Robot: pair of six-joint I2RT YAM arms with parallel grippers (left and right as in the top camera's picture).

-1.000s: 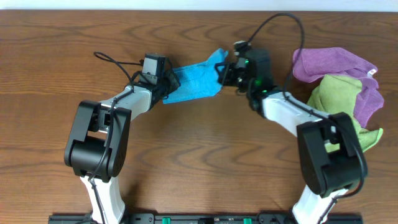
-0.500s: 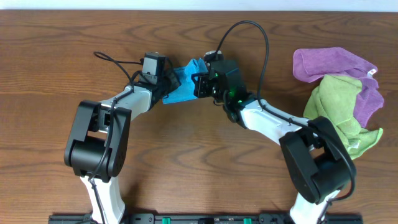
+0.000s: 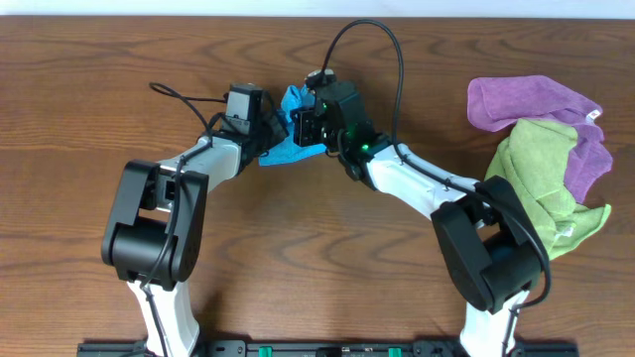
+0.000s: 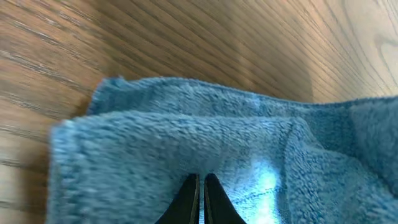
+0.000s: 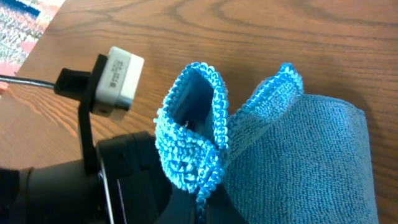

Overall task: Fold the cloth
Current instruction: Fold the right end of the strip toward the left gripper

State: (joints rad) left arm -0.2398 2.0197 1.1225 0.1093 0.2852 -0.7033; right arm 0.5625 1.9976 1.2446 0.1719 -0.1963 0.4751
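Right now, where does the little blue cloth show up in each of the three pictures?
Overhead: the blue cloth lies near the top, just left of centre.
Left wrist: the blue cloth fills the lower part of the picture.
Right wrist: the blue cloth is at lower right, with one corner lifted at centre.
Shared landmark: the brown wooden table beneath it in every view.

overhead: straight down, far, whole table (image 3: 99, 59) | wrists: close, low, on the cloth (image 4: 186, 137) | shared: the cloth
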